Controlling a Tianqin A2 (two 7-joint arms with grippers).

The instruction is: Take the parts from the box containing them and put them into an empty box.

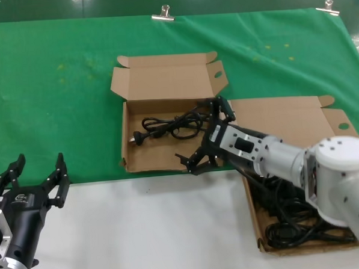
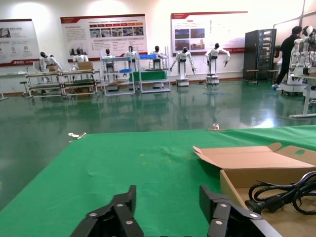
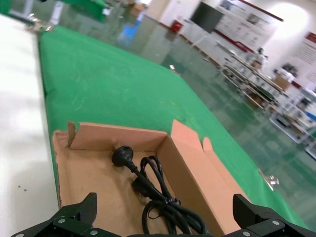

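Right gripper (image 1: 208, 135): I see jaws spread over the smaller box (image 1: 132, 160) — cord (image 1: 170, 126) lies just beyond, untouched.
Left gripper (image 1: 38, 175): jaws spread, parked.

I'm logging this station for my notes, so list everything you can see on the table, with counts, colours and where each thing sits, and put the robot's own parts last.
Open brown cardboard box with one cord: one, brown, middle of the table on the green cloth.
Black coiled power cord with plug: one, black, lying inside that middle box.
Open brown cardboard box under the right arm: one, brown, to the right of the first.
Pile of black coiled cords: count unclear, black, in the right box's near end.
Green cloth: one, green, covering the far part of the table.
Metal binder clips: three, silver, along the cloth's far edge.
Left claw: black, open, near left over the white surface.
Right claw: black, open, over the middle box's right side.
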